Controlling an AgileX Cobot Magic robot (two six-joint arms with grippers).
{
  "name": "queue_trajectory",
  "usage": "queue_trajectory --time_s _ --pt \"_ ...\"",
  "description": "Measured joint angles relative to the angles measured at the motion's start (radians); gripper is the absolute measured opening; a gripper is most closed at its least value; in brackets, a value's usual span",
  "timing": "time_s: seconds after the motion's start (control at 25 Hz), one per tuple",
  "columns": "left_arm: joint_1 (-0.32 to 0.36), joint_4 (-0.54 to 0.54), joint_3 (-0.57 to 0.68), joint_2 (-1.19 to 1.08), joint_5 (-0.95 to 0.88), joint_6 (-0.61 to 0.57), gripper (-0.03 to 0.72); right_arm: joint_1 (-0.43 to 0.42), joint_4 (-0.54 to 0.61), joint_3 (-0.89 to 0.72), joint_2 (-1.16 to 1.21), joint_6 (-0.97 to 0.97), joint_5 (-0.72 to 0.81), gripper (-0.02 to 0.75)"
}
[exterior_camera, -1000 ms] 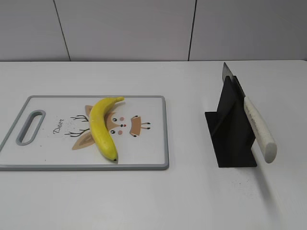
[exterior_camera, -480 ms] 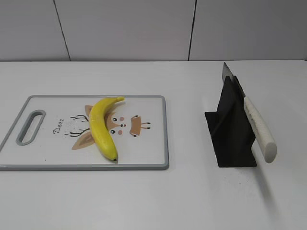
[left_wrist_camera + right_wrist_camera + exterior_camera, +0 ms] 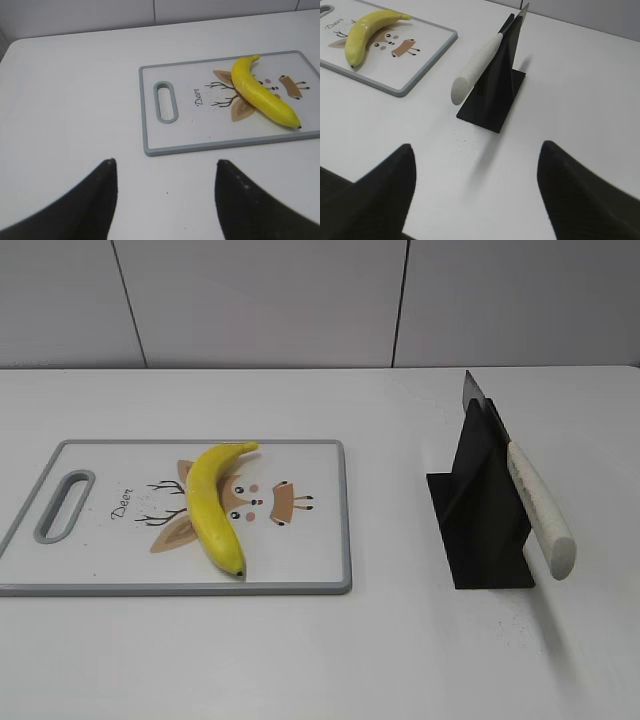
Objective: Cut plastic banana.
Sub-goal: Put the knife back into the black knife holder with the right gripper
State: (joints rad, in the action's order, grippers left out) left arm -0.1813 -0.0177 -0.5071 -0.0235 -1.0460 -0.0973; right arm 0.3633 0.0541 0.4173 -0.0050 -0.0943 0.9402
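Banana first: the smooth, shiny yellow plastic banana (image 3: 213,502) lies flat on the white plastic cutting board with a grey rim (image 3: 300,575). It is whole, with no cut in it. It bends in a soft curve. One end gets thin like a stem and points to the far side of the board. The other end has a small dark tip and points to the near side. The banana lies partly over a brown cartoon deer face (image 3: 268,502) that is printed on the board. The word "Deer" is printed beside the deer, next to the long grey handle hole (image 3: 63,505) at the left end of the board.

The board sits on the plain white surface (image 3: 320,660). Well apart from it, to the right, stands a black knife stand (image 3: 478,515). A knife with a pale speckled handle (image 3: 540,508) rests in the stand at a slant. Its handle points toward the near side and its grey blade tip pokes out at the top.

In the left wrist view, the left gripper (image 3: 166,192) is spread wide and holds nothing. It hangs over bare surface, near the handle end of the board. In the right wrist view, the right gripper (image 3: 476,187) is also spread wide and holds nothing. It hangs over bare surface, near the stand and the knife handle.
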Motion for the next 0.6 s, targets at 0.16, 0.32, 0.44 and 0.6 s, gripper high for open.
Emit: queue_trajectory --time_s 0.16,0.32,0.44,0.6 --pt "0.000 0.000 0.000 0.000 0.000 0.000 0.589 -0.027 0.000 0.000 0.000 0.000 0.000 0.592" --pt "0.000 0.000 0.000 0.000 0.000 0.000 0.589 -0.118 0.000 0.000 0.000 0.000 0.000 0.592" --pt "0.000 0.000 0.000 0.000 0.000 0.000 0.589 -0.164 0.000 0.000 0.000 0.000 0.000 0.592" --pt "0.000 0.000 0.000 0.000 0.000 0.000 0.589 -0.174 0.000 0.000 0.000 0.000 0.000 0.592"
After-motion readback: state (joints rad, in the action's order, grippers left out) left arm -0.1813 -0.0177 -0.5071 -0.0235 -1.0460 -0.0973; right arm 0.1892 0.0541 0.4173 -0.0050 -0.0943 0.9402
